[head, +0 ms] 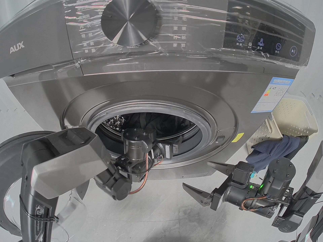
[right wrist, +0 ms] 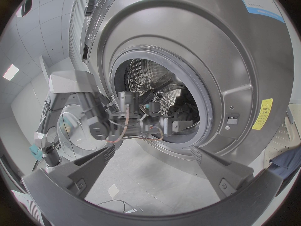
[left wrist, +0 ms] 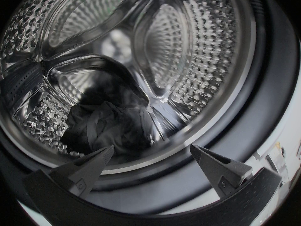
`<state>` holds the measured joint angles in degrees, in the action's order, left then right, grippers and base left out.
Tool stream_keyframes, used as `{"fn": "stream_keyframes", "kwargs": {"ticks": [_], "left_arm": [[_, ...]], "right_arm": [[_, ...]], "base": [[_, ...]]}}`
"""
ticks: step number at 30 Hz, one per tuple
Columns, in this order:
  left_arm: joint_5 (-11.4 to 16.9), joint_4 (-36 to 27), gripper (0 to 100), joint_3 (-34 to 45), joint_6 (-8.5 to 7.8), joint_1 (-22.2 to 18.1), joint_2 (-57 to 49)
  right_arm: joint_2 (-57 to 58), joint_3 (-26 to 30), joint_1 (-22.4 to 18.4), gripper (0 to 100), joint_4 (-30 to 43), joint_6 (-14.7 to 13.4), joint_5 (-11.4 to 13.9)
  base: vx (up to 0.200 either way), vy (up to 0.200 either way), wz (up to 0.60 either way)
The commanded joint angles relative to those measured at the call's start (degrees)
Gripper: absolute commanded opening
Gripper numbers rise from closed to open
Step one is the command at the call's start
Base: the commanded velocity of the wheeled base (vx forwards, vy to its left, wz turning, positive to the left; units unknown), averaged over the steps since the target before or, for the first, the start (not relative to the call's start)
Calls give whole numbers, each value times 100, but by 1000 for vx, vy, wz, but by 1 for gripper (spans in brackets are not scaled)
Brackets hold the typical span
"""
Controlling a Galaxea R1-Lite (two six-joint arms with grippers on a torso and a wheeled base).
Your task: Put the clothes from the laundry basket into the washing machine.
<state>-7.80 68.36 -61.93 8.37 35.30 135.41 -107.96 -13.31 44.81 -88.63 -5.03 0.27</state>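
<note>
The washing machine (head: pixel 151 84) stands with its round opening uncovered. A dark bundle of clothes (left wrist: pixel 106 126) lies low in the steel drum (left wrist: pixel 200 47), and it also peeks through the opening in the right wrist view as dark clothes (right wrist: pixel 185 110). My left gripper (left wrist: pixel 150 149) is open and empty at the drum's rim, just in front of the bundle. My right gripper (head: pixel 202 178) hangs open and empty above the floor, right of the opening. A navy garment (head: pixel 274 150) drapes over the edge of the cream laundry basket (head: pixel 296 118), right beside my right arm.
The machine's door (head: pixel 13 172) is swung open at the left, behind my left arm (head: pixel 67 162). The grey floor (head: pixel 161 212) lies in front of the machine. The basket stands close against the machine's right side.
</note>
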Motion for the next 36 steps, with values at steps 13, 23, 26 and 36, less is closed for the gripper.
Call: {"fn": "stream_keyframes", "kwargs": {"ticks": [13,23,26,36], "left_arm": [[446,1812,100,4119,-196,1040,-2907],[200,2023,100,5077,-213,952,-3539],[200,2023,100,5375,-161,882,-3926],[262,1953,100,6193,-328,425,-5148]], "right_arm": [[1216,1094,-350,100,30,-6,-27],[2156,1331,-1089,100,232,-6,-378],[2561,1331,-1256,100,636,2,-440],[4318,1331,-2047,100,2789,38,-677]], "base": [[0,0,0],[-120,0,0],[-200,0,0],[-200,0,0]]}}
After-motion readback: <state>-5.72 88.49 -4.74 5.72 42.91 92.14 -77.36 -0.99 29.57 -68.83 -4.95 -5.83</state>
